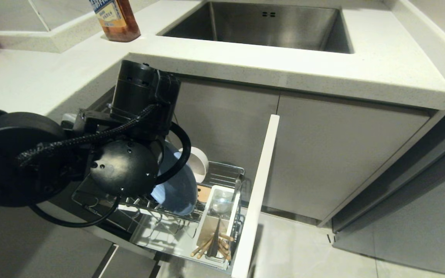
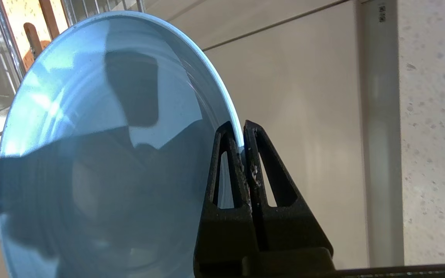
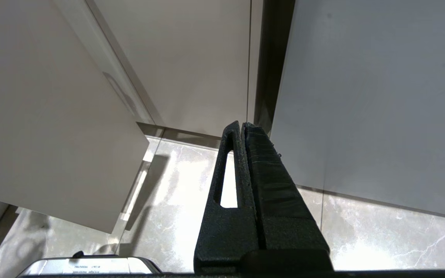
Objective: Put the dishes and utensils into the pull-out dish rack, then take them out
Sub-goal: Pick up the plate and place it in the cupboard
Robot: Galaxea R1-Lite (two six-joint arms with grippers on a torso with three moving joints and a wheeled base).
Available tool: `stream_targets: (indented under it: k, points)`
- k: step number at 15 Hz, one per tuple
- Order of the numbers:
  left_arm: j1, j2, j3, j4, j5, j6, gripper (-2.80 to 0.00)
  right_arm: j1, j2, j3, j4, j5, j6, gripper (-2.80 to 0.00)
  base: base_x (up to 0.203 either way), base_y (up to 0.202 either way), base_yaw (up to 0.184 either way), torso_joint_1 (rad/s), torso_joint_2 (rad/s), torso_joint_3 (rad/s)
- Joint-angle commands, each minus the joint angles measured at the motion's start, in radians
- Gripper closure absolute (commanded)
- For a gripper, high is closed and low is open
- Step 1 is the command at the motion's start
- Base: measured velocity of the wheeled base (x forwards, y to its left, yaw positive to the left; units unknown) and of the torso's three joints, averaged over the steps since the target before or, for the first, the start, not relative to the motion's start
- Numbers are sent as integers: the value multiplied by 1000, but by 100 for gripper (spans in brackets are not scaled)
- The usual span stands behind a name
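Left gripper (image 2: 243,133) pinches the blue plate (image 2: 91,154) by its rim.
You see the plate on edge over the dish rack (image 1: 222,173), beside the bowl (image 1: 199,162); right gripper (image 3: 242,127) sits closed, empty.

Left arm (image 1: 91,162) reaches in from 9 o'clock of head view, wrist bent downward; left gripper (image 2: 242,133) pinched closed on thin blue rim. Right gripper (image 3: 242,125) parked low, fingers pressed together, pointing floorward.

Light-blue plate (image 2: 91,154) on edge over the wire rack (image 1: 222,173).
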Motion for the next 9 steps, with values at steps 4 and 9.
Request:
stream_targets:
  k: [4, 9]
  points:
    - [16, 21, 25, -1, 6, -55, 0, 0, 0, 0, 0, 0, 0, 0, 0, 0, 0, 0, 0, 0]
    - [24, 21, 33, -17, 5, -81, 0, 0, 0, 0, 0, 0, 0, 0, 0, 0, 0, 0, 0, 0]
